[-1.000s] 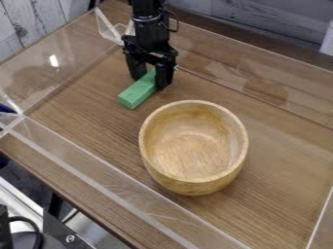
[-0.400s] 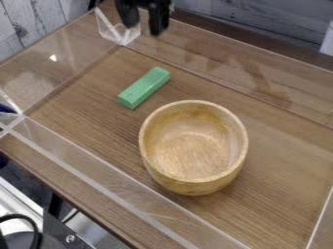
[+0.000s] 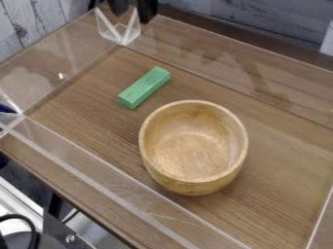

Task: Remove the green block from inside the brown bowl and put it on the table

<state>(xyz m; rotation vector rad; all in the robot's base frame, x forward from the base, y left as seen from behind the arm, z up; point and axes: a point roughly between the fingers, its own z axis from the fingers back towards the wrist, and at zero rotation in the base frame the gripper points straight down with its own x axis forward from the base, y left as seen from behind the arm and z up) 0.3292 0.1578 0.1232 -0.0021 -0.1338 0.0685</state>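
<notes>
The green block [image 3: 144, 87] lies flat on the table [image 3: 81, 109], just up and left of the brown bowl [image 3: 194, 146] and apart from its rim. The bowl stands upright and holds nothing. My gripper [image 3: 131, 9] hangs high at the top edge of the view, well above and behind the block. Only its two dark fingertips [image 3: 147, 10] show; they stand apart with nothing between them.
Low clear acrylic walls [image 3: 53, 60] edge the tabletop on all sides, with a clear corner piece [image 3: 120, 29] right under the gripper. A white plank wall [image 3: 33, 19] stands at the back left.
The gripper stood open around the block's far end a second ago. It has risen up and slightly left to the top edge, leaving the block lying on the table.
</notes>
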